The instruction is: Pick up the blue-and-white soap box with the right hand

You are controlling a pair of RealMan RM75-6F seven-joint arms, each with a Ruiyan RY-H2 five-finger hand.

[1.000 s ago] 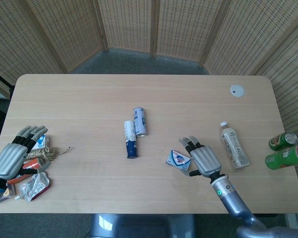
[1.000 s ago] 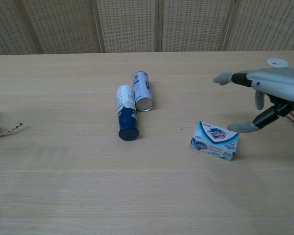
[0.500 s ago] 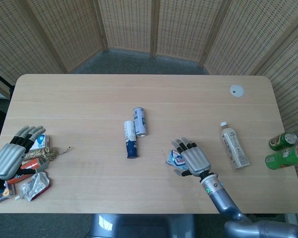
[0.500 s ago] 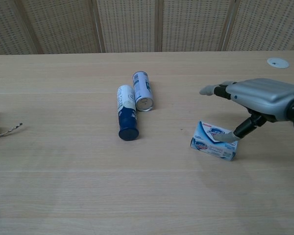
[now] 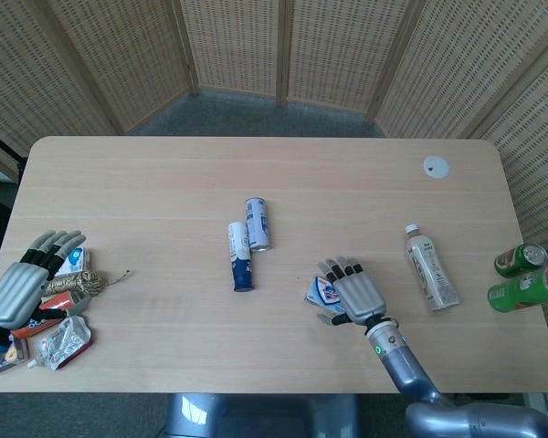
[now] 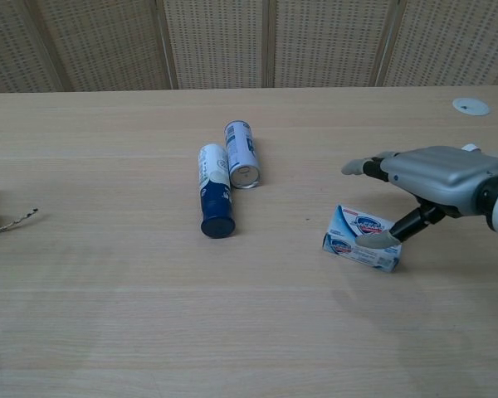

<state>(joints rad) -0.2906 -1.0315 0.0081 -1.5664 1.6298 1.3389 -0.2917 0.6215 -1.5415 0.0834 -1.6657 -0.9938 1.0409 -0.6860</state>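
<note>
The blue-and-white soap box (image 5: 321,292) (image 6: 361,239) lies flat on the table, right of centre and towards the front. My right hand (image 5: 353,292) (image 6: 438,172) hovers over the box's right side, palm down with its fingers (image 6: 363,166) stretched out above the box. Its thumb (image 6: 380,240) hovers just in front of the box. Nothing is gripped. In the head view the hand hides the right part of the box. My left hand (image 5: 20,288) hovers with spread fingers at the table's left edge, holding nothing.
Two cylindrical cans (image 5: 241,256) (image 5: 257,224) lie side by side at mid-table. A bottle (image 5: 431,268) lies right of my right hand. Green cans (image 5: 521,260) (image 5: 528,287) sit at the right edge, a white disc (image 5: 436,166) at the back right, and packets with twine (image 5: 62,315) by my left hand.
My right hand has moved down over the soap box, and its thumb is now just in front of the box. The box and my left hand have hardly shifted.
</note>
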